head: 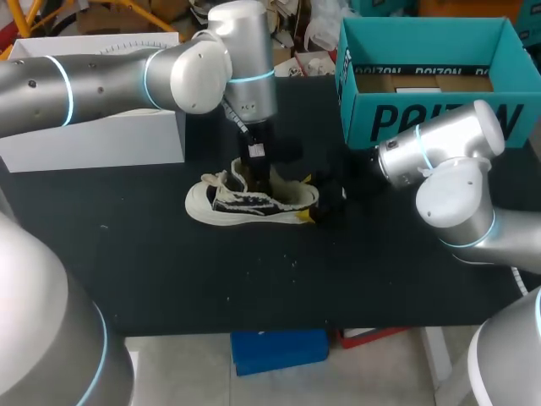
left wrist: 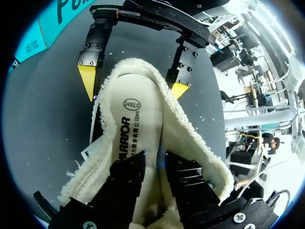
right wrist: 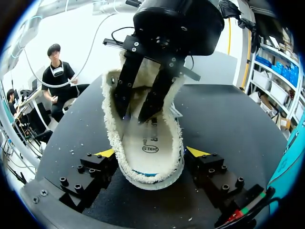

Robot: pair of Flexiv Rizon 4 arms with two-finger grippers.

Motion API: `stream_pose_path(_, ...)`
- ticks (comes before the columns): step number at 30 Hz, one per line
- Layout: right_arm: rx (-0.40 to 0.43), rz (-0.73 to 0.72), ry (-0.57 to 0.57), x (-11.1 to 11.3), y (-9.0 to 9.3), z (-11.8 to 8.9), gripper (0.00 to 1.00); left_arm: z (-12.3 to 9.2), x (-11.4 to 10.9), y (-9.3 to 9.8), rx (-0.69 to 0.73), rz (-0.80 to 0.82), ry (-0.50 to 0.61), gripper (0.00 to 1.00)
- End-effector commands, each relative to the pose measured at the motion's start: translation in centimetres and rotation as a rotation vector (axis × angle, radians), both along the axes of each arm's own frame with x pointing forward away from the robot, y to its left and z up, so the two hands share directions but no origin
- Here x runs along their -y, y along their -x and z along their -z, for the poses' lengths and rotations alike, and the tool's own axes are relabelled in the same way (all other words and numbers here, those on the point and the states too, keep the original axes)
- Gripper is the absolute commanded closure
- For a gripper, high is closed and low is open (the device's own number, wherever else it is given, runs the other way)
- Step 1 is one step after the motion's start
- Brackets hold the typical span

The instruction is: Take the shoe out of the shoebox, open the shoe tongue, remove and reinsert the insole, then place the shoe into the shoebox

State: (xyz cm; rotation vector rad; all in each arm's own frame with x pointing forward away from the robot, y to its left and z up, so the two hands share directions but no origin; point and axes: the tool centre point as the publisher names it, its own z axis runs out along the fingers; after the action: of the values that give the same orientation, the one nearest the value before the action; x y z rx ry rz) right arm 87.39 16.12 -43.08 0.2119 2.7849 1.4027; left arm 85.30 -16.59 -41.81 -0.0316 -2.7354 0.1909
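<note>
Shoe (head: 221,205): your right gripper (right wrist: 151,152) clamps its heel. Your left gripper (left wrist: 155,167) is sunk into the fleece-lined opening, its jaws opening.

Table (head: 211,279) — shoe (head: 228,207), shoebox (head: 431,118), seemingly white box (head: 93,144).

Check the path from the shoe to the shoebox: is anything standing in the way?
Only the right arm: its wrist lies between the heel of the shoe and the front wall of the shoebox, its jaws closed on the heel. Nothing else shows on the table between them.
</note>
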Motion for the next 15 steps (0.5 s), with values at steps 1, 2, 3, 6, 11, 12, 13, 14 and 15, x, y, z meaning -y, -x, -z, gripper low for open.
stream_pose_path(1, -0.001, 0.002, 0.003, -0.09, -0.1, -0.26, 1.0, 0.68, -0.51, 0.77, 0.053, -0.01, -0.017, 0.72)
stream_pose_path(2, -0.001, 0.002, 0.003, -0.09, -0.1, -0.26, 1.0, 0.8, -0.52, 0.79, 0.069, -0.012, -0.038, 0.72)
stream_pose_path(3, -0.001, 0.002, 0.003, -0.09, -0.1, -0.26, 1.0, 0.92, -0.5, 0.82, 0.084, -0.011, -0.055, 0.72)
stream_pose_path(6, -0.001, 0.002, 0.003, -0.09, -0.1, -0.26, 1.0, 1.27, -0.53, 0.86, 0.134, -0.026, -0.095, 0.72)
stream_pose_path(11, -0.001, 0.002, 0.003, -0.09, -0.1, -0.26, 1.0, 1.02, -0.93, 0.89, 0.279, -0.065, -0.159, 0.71)
stream_pose_path(12, -0.001, 0.002, 0.003, -0.09, -0.1, -0.26, 1.0, 0.96, -0.97, 0.89, 0.304, -0.069, -0.171, 0.72)
stream_pose_path(13, -0.001, 0.002, 0.003, -0.09, -0.1, -0.26, 1.0, 0.92, -0.99, 0.88, 0.327, -0.069, -0.188, 0.73)
stream_pose_path(14, -0.001, 0.002, 0.003, -0.09, -0.1, -0.26, 1.0, 0.91, -1.06, 0.87, 0.352, -0.072, -0.199, 0.77)
stream_pose_path(15, -0.001, 0.002, 0.003, -0.09, -0.1, -0.26, 1.0, 0.87, -1.15, 0.88, 0.382, -0.074, -0.212, 0.79)
